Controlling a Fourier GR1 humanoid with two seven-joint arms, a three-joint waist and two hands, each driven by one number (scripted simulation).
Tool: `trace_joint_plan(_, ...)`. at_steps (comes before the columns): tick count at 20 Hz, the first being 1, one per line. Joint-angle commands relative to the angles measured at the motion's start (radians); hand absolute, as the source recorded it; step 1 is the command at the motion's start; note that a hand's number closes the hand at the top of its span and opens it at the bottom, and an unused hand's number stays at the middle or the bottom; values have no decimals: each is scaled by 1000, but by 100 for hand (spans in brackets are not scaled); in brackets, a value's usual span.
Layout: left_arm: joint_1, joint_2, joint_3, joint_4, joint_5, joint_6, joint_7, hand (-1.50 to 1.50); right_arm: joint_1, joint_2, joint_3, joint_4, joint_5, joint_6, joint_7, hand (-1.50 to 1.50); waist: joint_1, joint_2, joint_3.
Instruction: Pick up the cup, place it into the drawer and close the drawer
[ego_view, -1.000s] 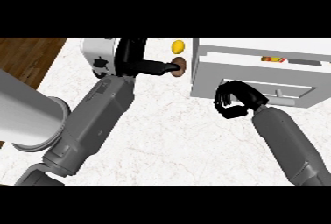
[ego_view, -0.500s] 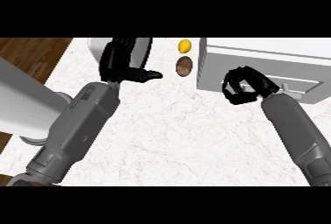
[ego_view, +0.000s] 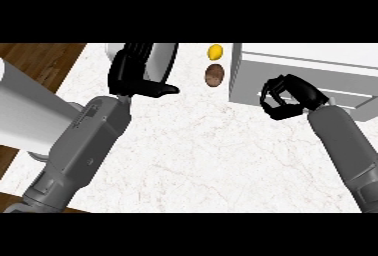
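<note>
We looked steeply down on a white marble-patterned counter top (ego_view: 199, 150) with faint reddish veins, and a strip of dark brown wood floor (ego_view: 37, 62) showed along its left side.

Our left hand (ego_view: 133, 75), black and set on a grey forearm, lay at the upper left. Its fingers reached up over a white rounded object (ego_view: 162, 60) at the counter's far edge and its thumb stuck out to the right. We could not tell what that white object was, as the hand hid most of it. We also could not tell whether the fingers closed round it or merely lay across it.

Our right hand (ego_view: 288, 97), also black, sat against the front face of the white box-shaped drawer unit (ego_view: 310, 65) at the upper right. Its fingers were curled tightly inward toward the palm, and we saw nothing held between them. The knuckles were just at the unit's front panel, which looked flush with the body, so the drawer appeared pushed in.

Between the two hands, near the far edge, lay a small yellow oval object (ego_view: 215, 51). Just below it lay a brown oval object (ego_view: 214, 75). Both lay just beside the left wall of the drawer unit and were apart from either hand.

We could not make out the cup for certain anywhere on the counter.
</note>
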Motion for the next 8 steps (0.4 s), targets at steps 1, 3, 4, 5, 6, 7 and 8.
trace_joint_plan(1,23,4,-6,-12,0,-20,-3,-150,-178,-109,-90,28,-2,-110,79,150,50,20,-12)
trace_joint_plan(3,20,-6,0,-21,12,-26,1,-150,-169,-116,-94,20,-13,-95,79,150,43,20,-12)
trace_joint_plan(4,27,-5,-4,-20,8,-27,-1,-150,-166,-128,-90,14,-15,-70,75,150,54,24,-12)
trace_joint_plan(5,25,4,-3,-24,5,-28,-4,-150,-161,-126,-91,11,-16,-73,77,150,51,20,-11)
trace_joint_plan(6,39,0,-5,-22,9,-38,-3,-150,-166,-140,-100,3,-27,-57,81,150,50,21,-13)
trace_joint_plan(7,33,6,-9,-31,7,-47,3,-150,-157,-141,-102,-3,-31,-54,75,150,51,19,-12)
trace_joint_plan(8,40,21,-5,-31,3,-41,-4,-150,-148,-144,-108,-1,-40,-47,76,150,56,19,-11)
